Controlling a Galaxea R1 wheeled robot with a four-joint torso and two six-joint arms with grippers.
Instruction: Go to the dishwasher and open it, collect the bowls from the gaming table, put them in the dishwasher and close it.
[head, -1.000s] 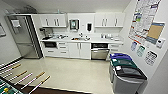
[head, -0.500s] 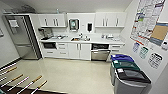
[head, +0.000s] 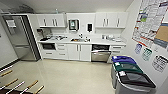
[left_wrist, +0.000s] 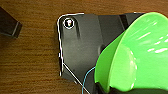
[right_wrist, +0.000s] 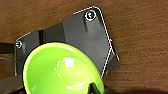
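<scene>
One kitchen wall faces the head view: the dishwasher (head: 100, 55) sits low among white cabinets (head: 79, 52), right of the sink (head: 80, 39), its steel front tilted partly open with the dark opening above it. Bins (head: 127, 71) stand against the right wall and a fridge (head: 22, 37) stands at the left.

Left wrist view: a green bowl (left_wrist: 140, 55) lies close over the dark plate, above a brown wood-grain surface (left_wrist: 30, 50); whether the fingers grasp it I cannot tell.

Right wrist view: a green bowl (right_wrist: 62, 70) shows likewise, and I cannot tell the state of the fingers.
</scene>
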